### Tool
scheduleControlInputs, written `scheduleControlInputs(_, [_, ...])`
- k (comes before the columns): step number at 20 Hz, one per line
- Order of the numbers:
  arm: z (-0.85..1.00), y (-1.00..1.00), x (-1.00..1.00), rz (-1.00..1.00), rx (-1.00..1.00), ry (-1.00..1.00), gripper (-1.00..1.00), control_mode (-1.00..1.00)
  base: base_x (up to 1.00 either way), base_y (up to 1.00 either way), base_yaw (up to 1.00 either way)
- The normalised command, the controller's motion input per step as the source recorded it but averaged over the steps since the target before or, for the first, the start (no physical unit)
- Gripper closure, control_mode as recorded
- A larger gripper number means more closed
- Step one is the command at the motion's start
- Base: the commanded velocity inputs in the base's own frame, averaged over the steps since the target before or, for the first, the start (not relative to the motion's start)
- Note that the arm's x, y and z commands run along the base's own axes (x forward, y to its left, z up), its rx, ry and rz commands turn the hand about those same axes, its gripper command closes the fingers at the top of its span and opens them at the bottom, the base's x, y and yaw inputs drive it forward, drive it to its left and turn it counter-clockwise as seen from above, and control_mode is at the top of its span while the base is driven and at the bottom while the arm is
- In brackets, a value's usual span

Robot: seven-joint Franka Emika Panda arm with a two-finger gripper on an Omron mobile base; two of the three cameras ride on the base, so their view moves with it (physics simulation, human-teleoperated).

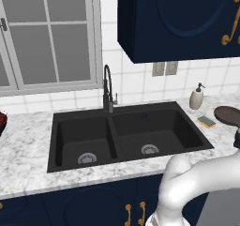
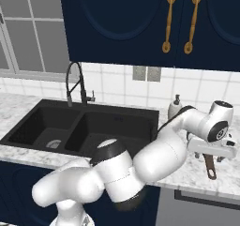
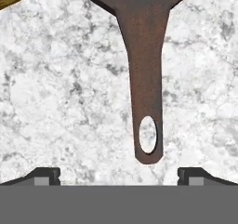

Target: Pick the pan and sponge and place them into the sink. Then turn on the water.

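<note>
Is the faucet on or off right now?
Off. No stream falls from the faucet, and both basins of the sink look dry and empty; the pan and sponge sit on the counter.

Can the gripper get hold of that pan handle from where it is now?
Probably yes. The gripper is open above the counter, its fingertips either side of the pan handle's end, with nothing between. It looks to need only to come down.

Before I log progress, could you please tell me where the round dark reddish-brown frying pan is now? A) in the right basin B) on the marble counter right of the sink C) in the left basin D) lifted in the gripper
B: the round dark reddish-brown frying pan lies on the marble counter right of the matte black double-basin sink, and the gripper hovers open above its handle.
</note>
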Motion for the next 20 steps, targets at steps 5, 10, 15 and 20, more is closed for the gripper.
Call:
scheduleControlInputs(5, [-0.45, -0.13, 0.17, 0.00, 0.00, 0.05, -1.00, -1.00, 0.00, 0.00, 0.00])
scheduleControlInputs(10, [-0.54, 0.00, 0.01, 0.00, 0.00, 0.00, -1.00, -1.00, 0.00, 0.00, 0.00])
scheduleControlInputs(15, [-0.56, -0.01, 0.19, 0.00, -0.01, 0.00, -1.00, -1.00, 0.00, 0.00, 0.00])
scheduleControlInputs(20, [-0.67, 0.00, 0.20, 0.02, -0.04, 0.00, -1.00, -1.00, 0.00, 0.00, 0.00])
